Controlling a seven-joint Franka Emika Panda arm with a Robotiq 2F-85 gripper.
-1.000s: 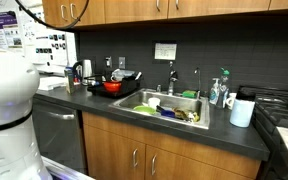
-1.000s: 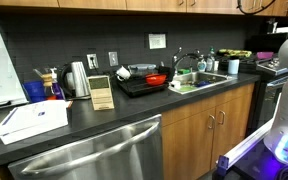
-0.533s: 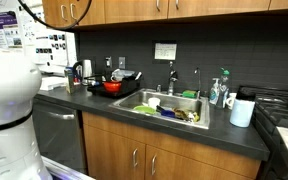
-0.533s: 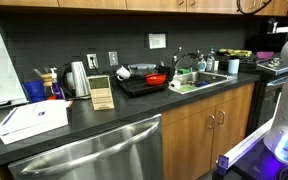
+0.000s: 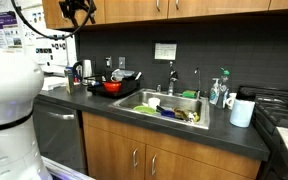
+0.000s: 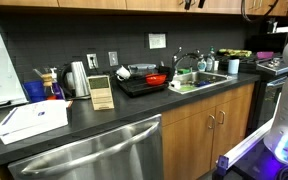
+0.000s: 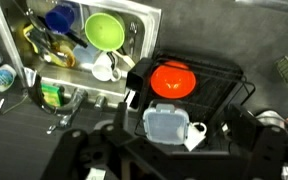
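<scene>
Wrist view looks straight down from high up, over the dark grey countertop (image 7: 269,40) and the stainless steel sink basin (image 7: 144,22), and the step in hand reads as a descent, still well above the work, with nothing touched. The black Robotiq gripper (image 7: 164,152) shows only as a blurred dark shape along the bottom edge, its jaws spread wide apart and empty; in an exterior view the gripper (image 5: 76,10) hangs up by the wooden wall cabinets (image 5: 164,8), far above the counter. Directly below it sits the black wire dish rack (image 7: 229,72), just beside the sink, and the things nearest the claw lie in it: a round red bowl (image 7: 171,80) in the middle, a clear plastic lidded container (image 7: 167,124) just beside it, and a small white mug (image 7: 195,135) touching that container. Any descent towards these would, in my judgement, call for a long straight drop, and the rack's raised wire sides and the close packing of bowl, container and mug leave little room for open fingers. In the sink lie a lime green bowl (image 7: 105,30), a second white cup (image 7: 106,68) and some utensils too blurred to name. The chrome tap (image 5: 171,75) rises behind the basin, clear of the rack.
</scene>
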